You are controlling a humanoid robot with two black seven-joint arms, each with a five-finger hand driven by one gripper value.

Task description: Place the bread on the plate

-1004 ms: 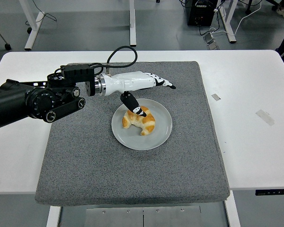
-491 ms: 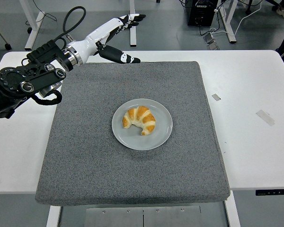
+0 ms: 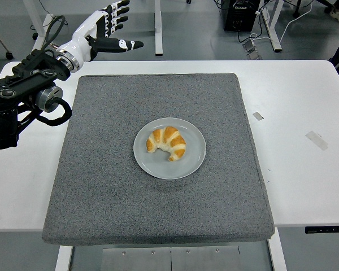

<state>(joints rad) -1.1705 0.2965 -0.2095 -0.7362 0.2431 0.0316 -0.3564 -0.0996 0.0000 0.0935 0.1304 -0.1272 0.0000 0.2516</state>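
Note:
A golden croissant [image 3: 167, 143] lies on a round grey plate [image 3: 192, 158] in the middle of the grey mat [image 3: 158, 197]. My left hand [image 3: 110, 27] is raised at the far left corner, well away from the plate, its white fingers [image 3: 120, 11] spread and empty, thumb pointing right. The black left arm [image 3: 22, 96] comes in from the left edge over the table. The right arm does not show.
The mat covers most of the white table [image 3: 305, 113]. Two bits of tape [image 3: 258, 116] [image 3: 316, 139] lie on the bare right side. Desk legs and cables stand on the floor behind.
My left hand let go of the croissant on the plate, then drew back up and to the far left. The croissant has stayed on the plate.

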